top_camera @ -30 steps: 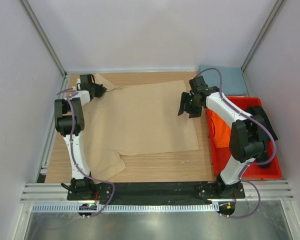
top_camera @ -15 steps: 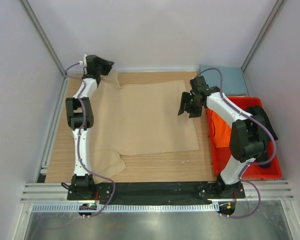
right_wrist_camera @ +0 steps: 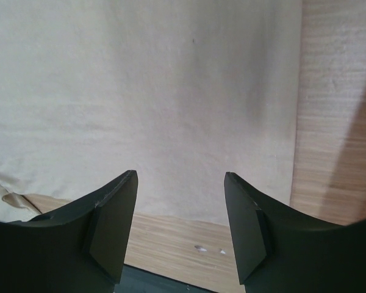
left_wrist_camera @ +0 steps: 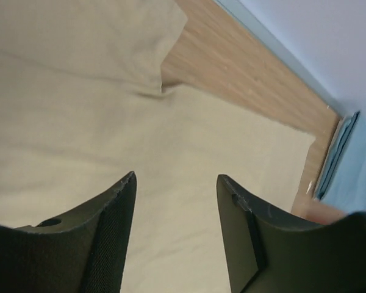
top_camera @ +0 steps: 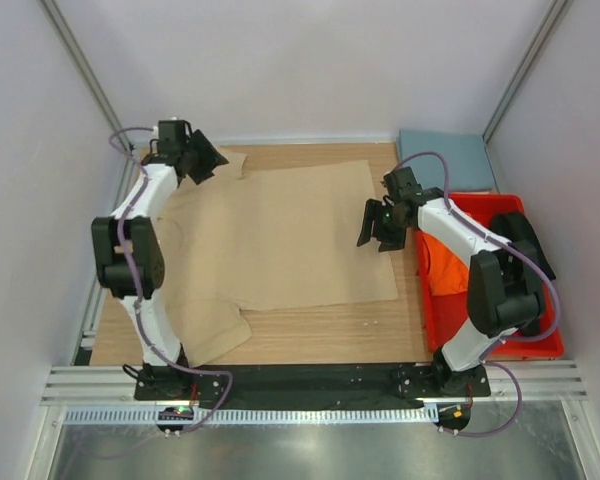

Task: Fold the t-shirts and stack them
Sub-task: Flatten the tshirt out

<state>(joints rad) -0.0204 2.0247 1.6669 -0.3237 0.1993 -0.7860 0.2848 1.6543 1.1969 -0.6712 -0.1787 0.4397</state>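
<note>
Left end effector [left_wrist_camera: 175, 180] and right end effector [right_wrist_camera: 180, 177] spread, empty. I should pinch the tan t-shirt [top_camera: 280, 230] at matching edges, folding without wrinkles.

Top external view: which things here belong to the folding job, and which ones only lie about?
Belong to the job:
- tan t-shirt, spread flat
- orange t-shirt, heaped at the right
- blue-grey t-shirt, folded at the far right corner

Only lying about:
- red bin
- table
</note>
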